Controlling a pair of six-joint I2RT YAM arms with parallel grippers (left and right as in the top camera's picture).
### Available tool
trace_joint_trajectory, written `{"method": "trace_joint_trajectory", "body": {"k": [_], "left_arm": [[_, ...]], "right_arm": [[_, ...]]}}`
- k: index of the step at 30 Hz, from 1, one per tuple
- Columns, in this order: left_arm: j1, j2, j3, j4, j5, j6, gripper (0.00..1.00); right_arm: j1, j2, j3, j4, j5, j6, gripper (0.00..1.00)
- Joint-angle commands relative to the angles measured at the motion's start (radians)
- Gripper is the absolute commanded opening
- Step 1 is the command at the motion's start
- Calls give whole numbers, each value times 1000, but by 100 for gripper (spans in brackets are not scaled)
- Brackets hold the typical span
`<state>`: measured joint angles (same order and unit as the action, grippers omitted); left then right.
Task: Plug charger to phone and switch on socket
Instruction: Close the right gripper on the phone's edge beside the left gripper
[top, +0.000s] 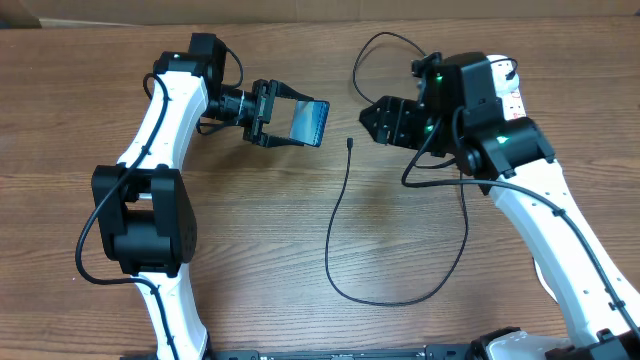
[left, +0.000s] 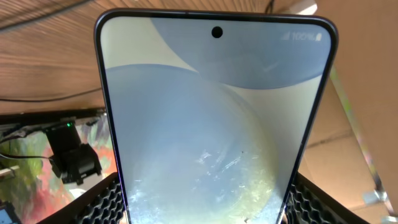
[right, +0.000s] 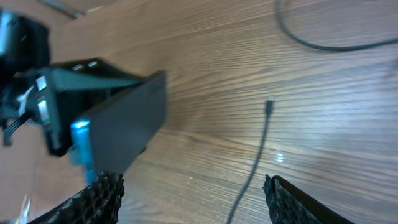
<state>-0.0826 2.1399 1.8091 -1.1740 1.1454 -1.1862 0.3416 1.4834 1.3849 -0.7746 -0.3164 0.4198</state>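
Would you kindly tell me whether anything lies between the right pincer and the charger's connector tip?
Nothing visible does. The right pincer hovers open high above the charger's connector tip, with only air between them. The phone is held by the left pincer, off to the side.

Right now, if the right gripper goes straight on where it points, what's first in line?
Probably the charger connector tip on the table ahead; the phone in the left gripper lies nearer, slightly aside. Depth is unclear.
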Motion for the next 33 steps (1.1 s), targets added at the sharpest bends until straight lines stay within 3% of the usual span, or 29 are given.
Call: {"method": "trace_joint_trajectory", "body": {"k": [1,10,33], "left_arm": [[4,-1,33,0,-39,-34,4],[4,-1,33,0,-49,-41,4],[-38,-1,33,0,-166,-24,4]], "right_arm": [[72,4,30,31,-1,-27,74],[170,76,30,94,92,33,74],[216,214,30,225,92,67,65]]}}
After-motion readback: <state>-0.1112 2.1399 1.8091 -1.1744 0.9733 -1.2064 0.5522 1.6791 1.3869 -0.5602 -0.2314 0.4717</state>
